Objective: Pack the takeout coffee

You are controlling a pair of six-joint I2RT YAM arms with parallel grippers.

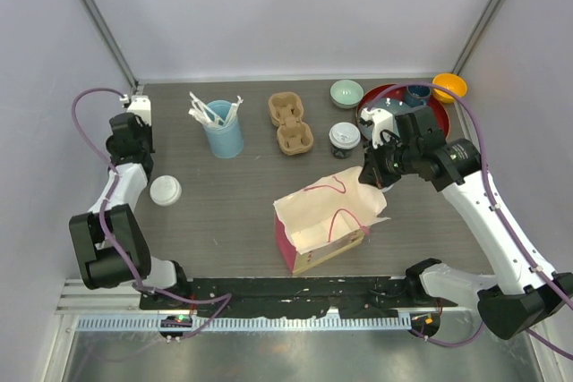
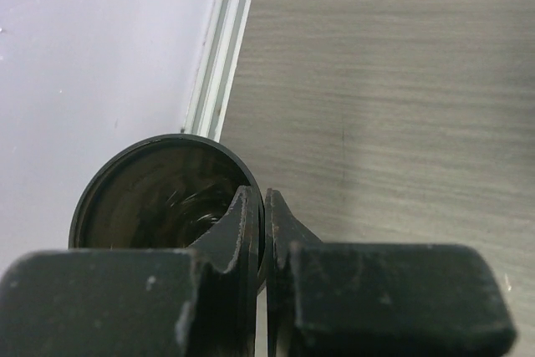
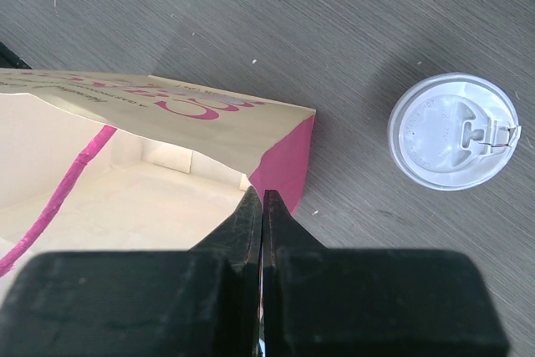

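Nearest in the top view, black rail (image 1: pixel 295 291) along the near edge of the tabletop (image 1: pixel 224 230), both arm bases bolted to it. Just beyond, cream bag (image 1: pixel 322 216) with pink sides and handles, lying tilted, mouth up and toward the right. At its upper right corner the right claw (image 1: pixel 370 174), pinching the paper edge. Upright just behind that claw, outside the bag, the white-lidded right cup (image 1: pixel 345 136). Well apart at the left, beside the left arm, a loose white lid, lying flat on the tabletop. Up in the far left corner by the wall, the left claw (image 1: pixel 136 105). Along the back: blue cup (image 1: pixel 223 134) of white utensils, cardboard carrier (image 1: pixel 290 123), mint bowl (image 1: pixel 346 93), red plate (image 1: pixel 387 89) bearing a dark mug (image 1: pixel 418 93), orange bowl (image 1: pixel 449 87). In the left wrist view, left claw (image 2: pixel 262 206) pressed almost together, only a thin slit between the fingers. Under the tips a black round vessel (image 2: pixel 159 198), open-topped, its rim meeting the slit; cannot tell whether pinched. Wall and tabletop edge strip just left of it. In the right wrist view, right claw (image 3: pixel 262 202) pressed together on the pink side edge of the bag (image 3: pixel 167 106), open mouth and pale inside to the left. On bare tabletop to the right, clear of bag and claw, the right cup (image 3: pixel 454 131), seen from above, lid on.
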